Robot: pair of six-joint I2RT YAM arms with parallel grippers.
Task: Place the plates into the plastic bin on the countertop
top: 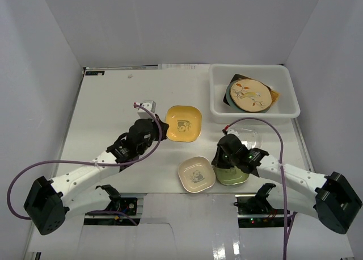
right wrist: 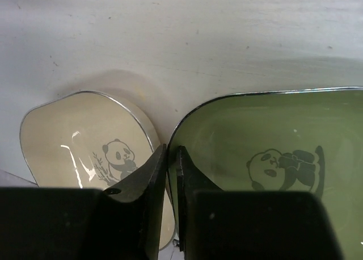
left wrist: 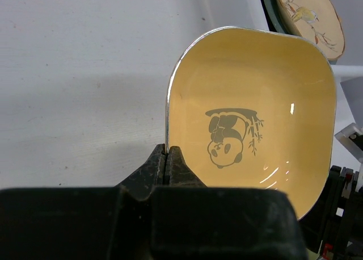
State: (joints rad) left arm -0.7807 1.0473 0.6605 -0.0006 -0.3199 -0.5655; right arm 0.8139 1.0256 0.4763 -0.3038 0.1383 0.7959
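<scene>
Right wrist view puts us on the action: the right gripper (right wrist: 172,158) straddles the near-left rim of the green panda plate (right wrist: 272,158), one finger inside the lip and one outside, squeezed down to a sliver with the rim nipped between them. Tight quarters, because the cream panda plate (right wrist: 85,141) sits just beside it, its edge right at the outer finger.

My read is that the pickup of the green one is the step in hand. The grip is on a thin lip at a corner, so the plate will want to droop from the far side. A straight, slow lift looks best, so that the outer finger does not drag the cream neighbour along.

From above, the plastic bin (top: 255,113) sits at the far right of the countertop (top: 113,101), with a round bird-painted plate (top: 249,95) on top of a stack inside. The clear glass dish (top: 249,136) lies between, so the carry should go high over it, then lower flat onto the stack.

Over on the other side, the left gripper (left wrist: 168,160) has its fingers pressed together right at the edge of the yellow panda plate (left wrist: 255,112), mid-table. I can't tell whether any rim is caught.
</scene>
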